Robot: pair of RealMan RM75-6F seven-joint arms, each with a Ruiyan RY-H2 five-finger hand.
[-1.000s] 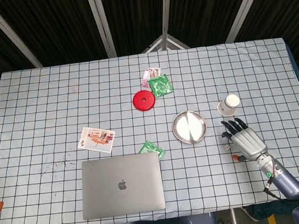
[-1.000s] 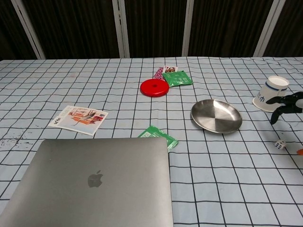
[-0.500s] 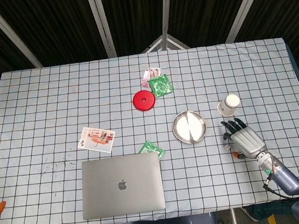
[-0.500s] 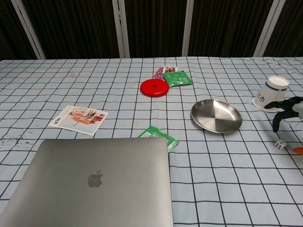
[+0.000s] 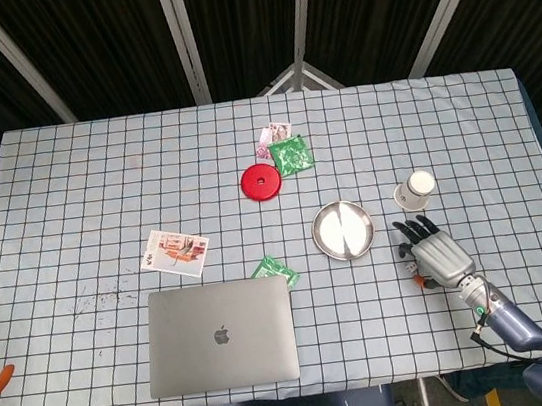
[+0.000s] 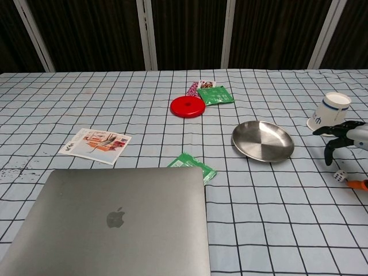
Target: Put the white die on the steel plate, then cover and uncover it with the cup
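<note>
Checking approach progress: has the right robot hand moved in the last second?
Yes. The right robot hand has shifted left toward the steel plate, away from the table's right edge, above the white die.

Table [image 5: 97,187] covered in white cloth with black grid, filling most of head view. Lying on it: closed silver laptop [image 5: 220,335] at lower centre-left edge; printed card [image 5: 175,253] just above its upper left corner; green packet [image 5: 275,271] at its upper right corner. Red disc [image 5: 260,182] near centre, second green packet [image 5: 291,156] and pink-white packet [image 5: 275,134] just upper right of it. Steel plate [image 5: 343,230] right of centre, paper cup [image 5: 415,189] further right. White die [image 6: 340,176] at right edge of chest view, the right hand's orange thumb tip beside it.
</note>
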